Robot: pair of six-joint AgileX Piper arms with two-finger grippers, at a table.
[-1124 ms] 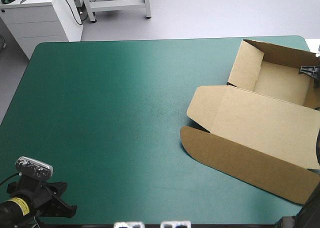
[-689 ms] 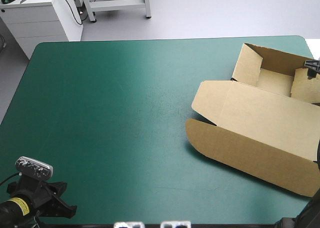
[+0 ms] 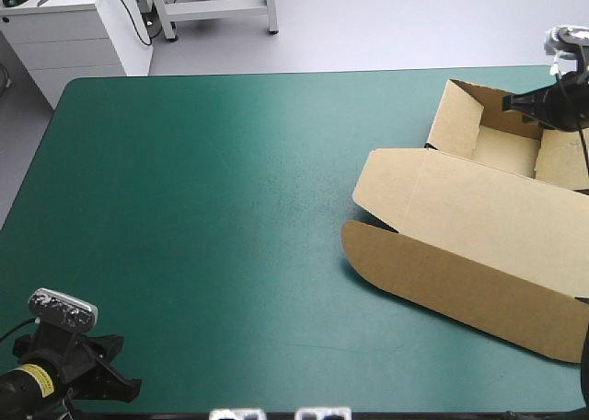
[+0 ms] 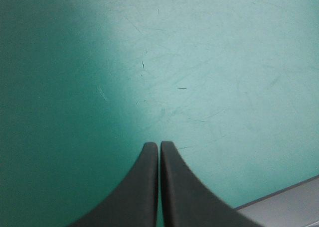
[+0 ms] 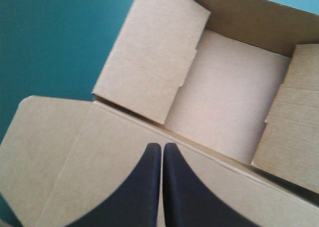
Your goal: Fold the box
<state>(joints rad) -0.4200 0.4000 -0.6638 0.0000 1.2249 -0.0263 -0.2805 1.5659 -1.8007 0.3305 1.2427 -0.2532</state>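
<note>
The brown box (image 3: 479,227) lies at the table's right side as an open tray, its lid flat toward the front. The tray floor (image 3: 504,150) has side walls folded up and a far wall standing. My right gripper (image 3: 512,100) hovers shut above the tray's far wall, holding nothing. In the right wrist view its fingertips (image 5: 162,146) meet over the lid's hinge, with the tray floor (image 5: 224,97) and a folded side wall (image 5: 149,62) ahead. My left gripper (image 3: 133,385) rests shut at the front left corner, and its tips (image 4: 159,145) are over bare teal-green cover.
The lid's rounded front flap (image 3: 442,282) reaches toward the front right, and the box runs up to the table's right edge. The table's front edge (image 4: 289,207) shows just beside my left gripper. Teal-green cover (image 3: 230,208) spans the left and middle.
Earlier the tray's right side wall came up and the box shifted slightly. My right gripper has since risen out of the tray to above its far wall. The left arm has not moved.
</note>
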